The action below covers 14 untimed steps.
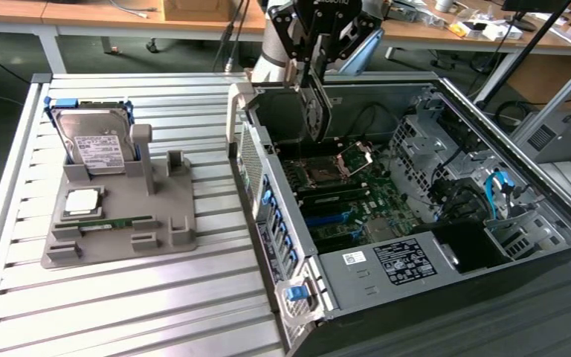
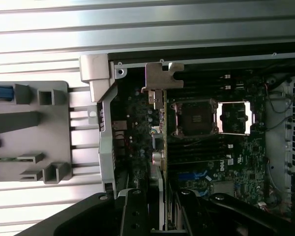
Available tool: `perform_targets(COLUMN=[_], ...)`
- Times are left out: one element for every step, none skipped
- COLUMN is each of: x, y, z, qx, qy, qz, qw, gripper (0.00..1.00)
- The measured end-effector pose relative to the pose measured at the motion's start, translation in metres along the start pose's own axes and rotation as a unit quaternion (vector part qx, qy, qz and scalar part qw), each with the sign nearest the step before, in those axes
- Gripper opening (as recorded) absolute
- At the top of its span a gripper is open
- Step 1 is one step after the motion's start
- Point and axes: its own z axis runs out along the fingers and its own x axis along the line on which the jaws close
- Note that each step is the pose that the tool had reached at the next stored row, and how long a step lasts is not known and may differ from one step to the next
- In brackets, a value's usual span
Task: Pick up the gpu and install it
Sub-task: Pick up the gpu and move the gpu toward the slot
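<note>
The gpu [image 1: 314,104] is a thin dark card with a silver bracket. It hangs upright and edge-on from my gripper [image 1: 315,59], which is shut on it. It hovers over the open computer case [image 1: 523,223], close to the rear wall and above the motherboard [image 1: 350,204]. In the wrist view the gpu [image 2: 161,128] runs away from my gripper [image 2: 160,199], its silver bracket [image 2: 163,75] at the far end. The dark fingers [image 2: 133,211] press on either side of the card. The open CPU socket [image 2: 195,118] lies just beside the card's line.
On the slatted aluminium table [image 1: 117,312], at the exterior view's left, a grey holder [image 1: 172,223] carries a hard drive [image 1: 92,145], a CPU chip [image 1: 82,201] and a green memory stick [image 1: 112,222]. Cables and drive cages [image 1: 464,171] fill the case's right end. Desks stand behind.
</note>
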Motion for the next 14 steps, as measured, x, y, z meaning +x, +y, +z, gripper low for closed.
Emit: perform_targets(x=[-0.001, -0.001, -0.002, -0.003, -0.003, -0.004, -0.005, -0.006, -0.006, -0.007, -0.008, -0.009, -0.01, -0.011], y=[0.0, 0.0001, 0.0001, 0.0002, 0.0003, 0.0003, 0.0004, 0.0004, 0.0005, 0.0005, 0.0006, 0.0007, 0.0007, 0.0008], z=[0.0001, 0.0002, 0.0003, 0.0004, 0.0005, 0.0006, 0.0008, 0.0009, 0.001, 0.0012, 0.0013, 0.0015, 0.0017, 0.0019], qx=[0.0001, 0.0001, 0.0001, 0.0002, 0.0002, 0.0003, 0.0003, 0.0004, 0.0004, 0.0004, 0.0005, 0.0005, 0.0005, 0.0005], qy=[0.0, 0.0, 0.0, 0.0, 0.0, 0.0, 0.0, 0.0, 0.0, 0.0, 0.0, 0.0, 0.0, 0.0], qz=[0.0, 0.0, 0.0, 0.0, 0.0, 0.0, 0.0, 0.0, 0.0, 0.0, 0.0, 0.0, 0.0, 0.0], qw=[1.0, 1.0, 1.0, 1.0, 1.0, 1.0, 1.0, 1.0, 1.0, 1.0, 1.0, 1.0, 1.0, 1.0], gripper=[0.27, 0.27, 0.27, 0.27, 0.27, 0.27, 0.27, 0.27, 0.27, 0.27, 0.27, 0.27, 0.27, 0.27])
